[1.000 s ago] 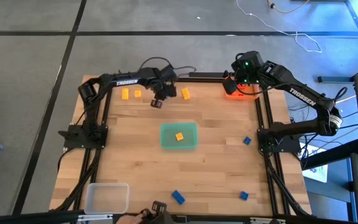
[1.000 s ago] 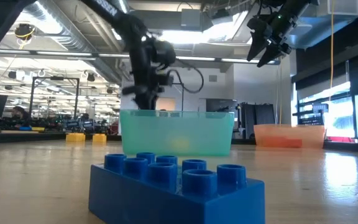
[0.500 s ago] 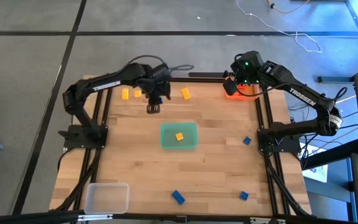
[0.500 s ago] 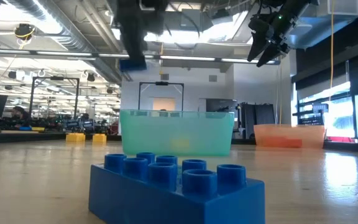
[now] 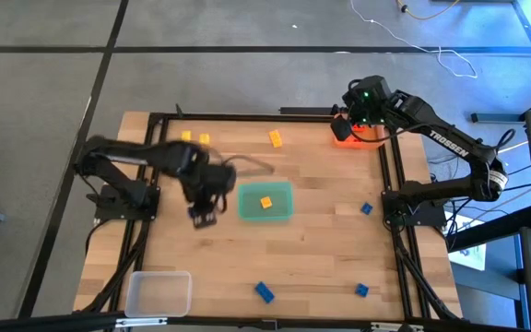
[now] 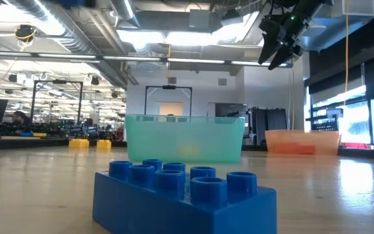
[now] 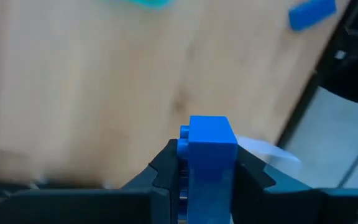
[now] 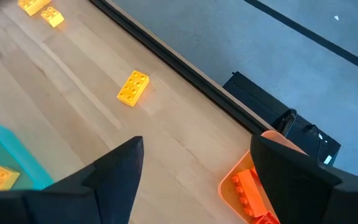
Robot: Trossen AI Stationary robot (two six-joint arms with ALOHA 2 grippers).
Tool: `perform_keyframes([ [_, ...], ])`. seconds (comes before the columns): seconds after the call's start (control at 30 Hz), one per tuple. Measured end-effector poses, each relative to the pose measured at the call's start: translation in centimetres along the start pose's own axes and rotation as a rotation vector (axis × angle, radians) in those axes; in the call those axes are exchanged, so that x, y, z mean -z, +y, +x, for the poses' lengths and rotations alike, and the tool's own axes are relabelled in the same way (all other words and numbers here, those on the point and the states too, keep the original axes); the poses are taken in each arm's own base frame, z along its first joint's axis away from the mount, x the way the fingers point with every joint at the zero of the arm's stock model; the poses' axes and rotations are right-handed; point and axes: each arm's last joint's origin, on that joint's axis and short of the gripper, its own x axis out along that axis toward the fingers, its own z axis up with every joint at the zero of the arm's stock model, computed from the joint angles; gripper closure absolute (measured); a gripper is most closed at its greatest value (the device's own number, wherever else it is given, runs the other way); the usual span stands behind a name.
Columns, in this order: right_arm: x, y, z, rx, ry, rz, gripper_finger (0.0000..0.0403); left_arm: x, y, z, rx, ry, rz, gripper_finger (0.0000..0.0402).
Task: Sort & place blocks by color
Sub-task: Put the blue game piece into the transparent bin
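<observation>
The green tray (image 5: 265,202) sits near the middle of the table (image 5: 321,258) and holds one yellow block (image 5: 266,203). The orange tray (image 5: 358,140) stands at the far right corner; the right wrist view shows orange-red blocks (image 8: 253,193) lying in it. A clear tray (image 5: 158,293) rests at the near left corner, and nothing can be made out in it.

The left gripper (image 5: 203,214) hangs over the table just left of the green tray, its fingers (image 7: 166,165) closed on a blue block (image 7: 210,155) held upright between them. The right gripper (image 5: 350,118) hovers above the orange tray with its fingers spread wide and nothing between them.

Loose blocks lie on the bare wood: two yellow ones (image 5: 193,138) close together at the far edge, another yellow one (image 5: 276,139) farther right along that edge, a blue one (image 5: 366,208) near the right side, a second blue one (image 5: 362,290) toward the near right, and a larger blue one (image 5: 264,292) at the near edge, right in front of the low camera.
</observation>
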Motion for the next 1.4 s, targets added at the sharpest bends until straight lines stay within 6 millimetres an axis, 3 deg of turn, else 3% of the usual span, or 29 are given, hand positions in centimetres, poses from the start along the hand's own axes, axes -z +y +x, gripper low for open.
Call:
perform_keyframes([
  [0.3,0.0,0.0,0.0,-0.001,0.0,0.003,0.0107,7.3,-7.1,1.3,-0.034,0.014,-0.177,0.0322],
  [0.53,0.1,0.0,0.0,0.0,0.013,0.055,0.0107,12.4,-10.5,2.7,-0.077,-0.02,-0.329,0.0322],
  [0.7,0.2,0.0,0.0,-0.01,0.024,0.055,0.0107,15.1,-12.5,4.7,-0.129,-0.013,-0.367,0.0322],
  [1.03,0.3,0.5,-0.1,-0.181,0.044,0.036,0.0107,18.0,-15.5,9.4,-0.202,-0.004,-0.425,0.0322],
  [1.4,0.4,1.3,-0.3,-0.494,0.043,-0.111,0.0107,18.8,-17.0,14.1,-0.287,-0.018,-0.459,0.0322],
])
